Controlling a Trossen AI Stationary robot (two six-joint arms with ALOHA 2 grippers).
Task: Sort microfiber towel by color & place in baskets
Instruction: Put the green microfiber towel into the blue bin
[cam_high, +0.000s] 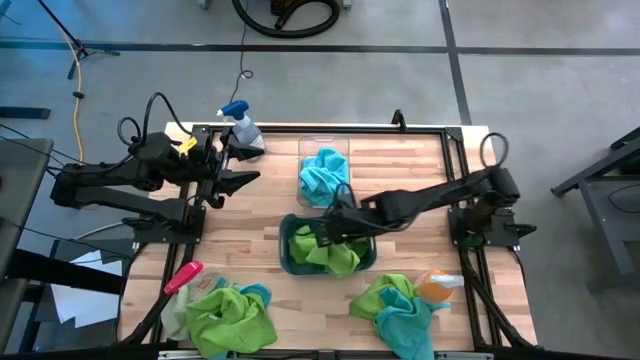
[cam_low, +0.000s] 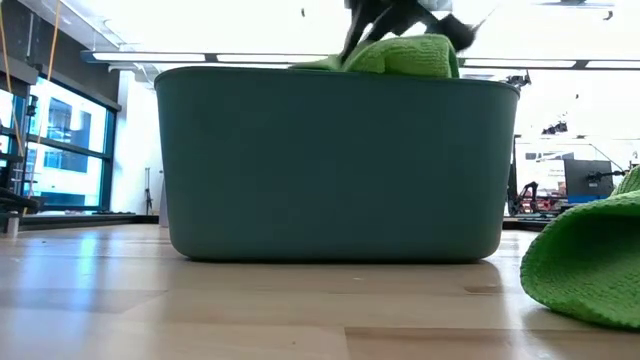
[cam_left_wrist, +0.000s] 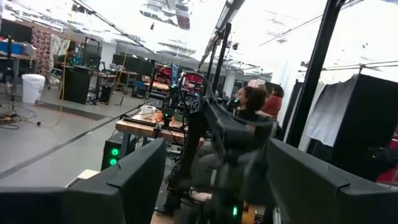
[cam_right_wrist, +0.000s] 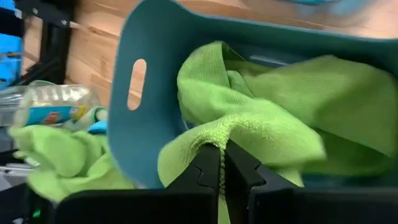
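Right pincer (cam_right_wrist: 222, 163), fingers pressed together on a fold of a lime green microfiber towel (cam_right_wrist: 261, 118), hangs over the dark teal rounded plastic basket (cam_high: 290, 262) at table centre, which already holds green cloths. At 12 o'clock of it stands the clear narrow plastic basket (cam_high: 322, 146), holding turquoise blue towels (cam_high: 322, 176). Left pincer (cam_high: 238, 182) waits, fingers spread, at the 10 o'clock corner of the wooden table (cam_high: 420, 170). Judged progress: partway. Two mixed green-and-blue piles remain unsorted, one at 7 o'clock (cam_high: 232, 315), one at 5 o'clock (cam_high: 398, 308).
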